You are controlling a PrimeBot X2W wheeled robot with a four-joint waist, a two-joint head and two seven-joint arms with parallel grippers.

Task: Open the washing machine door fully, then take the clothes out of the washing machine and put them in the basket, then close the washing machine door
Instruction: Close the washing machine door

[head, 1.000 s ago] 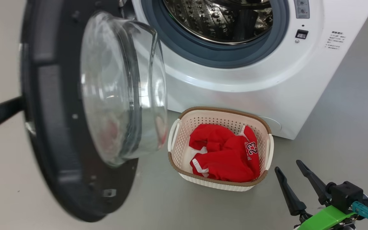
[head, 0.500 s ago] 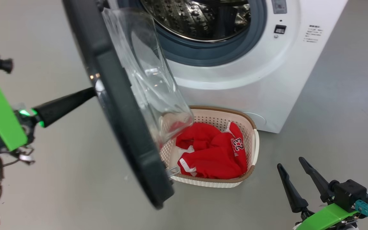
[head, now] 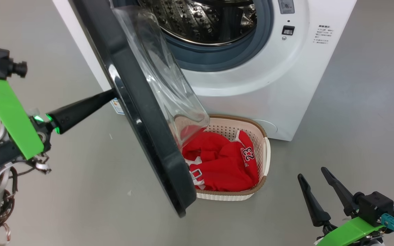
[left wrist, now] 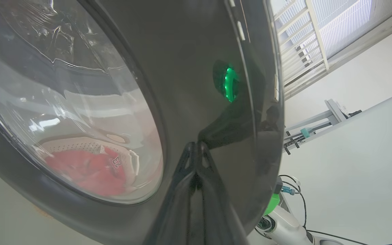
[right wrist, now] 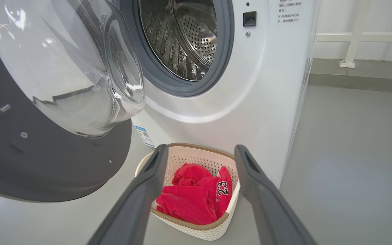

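The washing machine door [head: 142,112] stands half open, its glass bowl hanging over the basket's left end. My left gripper [head: 113,93] is shut, with its tips pressed against the door's glossy black outer rim [left wrist: 189,68]. The white washing machine [head: 251,85] shows a bare steel drum [head: 200,20]. The red clothes [head: 221,160], number 23 showing, lie in the cream basket [head: 251,124] on the floor before the machine. My right gripper [head: 311,172] is open and holds nothing, low at the right, pointing at the basket [right wrist: 196,233] and clothes [right wrist: 189,200].
A small blue label [head: 116,106] sits low on the machine's front, behind the door. Grey floor runs around the machine and basket. A white railing [right wrist: 352,37] stands against the wall to the machine's right. Through the door glass I see the basket [left wrist: 80,146].
The door has swung from wide open toward the machine, with my left gripper against its outer face. More of the left arm has come into the head camera's view. The right gripper stays open.
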